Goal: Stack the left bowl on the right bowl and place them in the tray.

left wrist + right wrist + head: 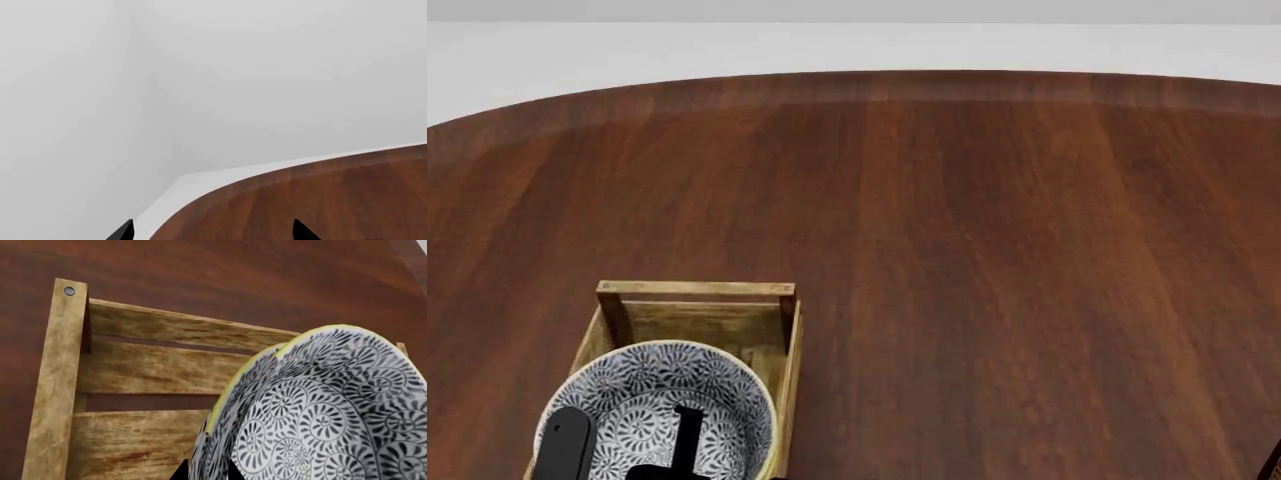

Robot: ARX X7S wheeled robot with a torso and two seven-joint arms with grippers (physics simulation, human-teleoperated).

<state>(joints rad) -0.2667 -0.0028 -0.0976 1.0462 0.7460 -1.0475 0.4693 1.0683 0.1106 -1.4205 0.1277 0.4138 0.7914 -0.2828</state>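
Observation:
A patterned black-and-white bowl with a yellow rim is held above the near end of the light-wood tray at the head view's lower left. In the right wrist view two offset rims show, so it looks like two nested bowls. My right gripper is shut on the rim, one fingertip outside the wall and one inside, over the tray's slats. My left gripper is wide open and empty, facing the table's far edge. Black fingers show over the bowl in the head view.
The round dark-wood table stretches ahead and to the right. Its curved edge meets a white floor and pale walls. A dark part shows at the head view's lower right corner.

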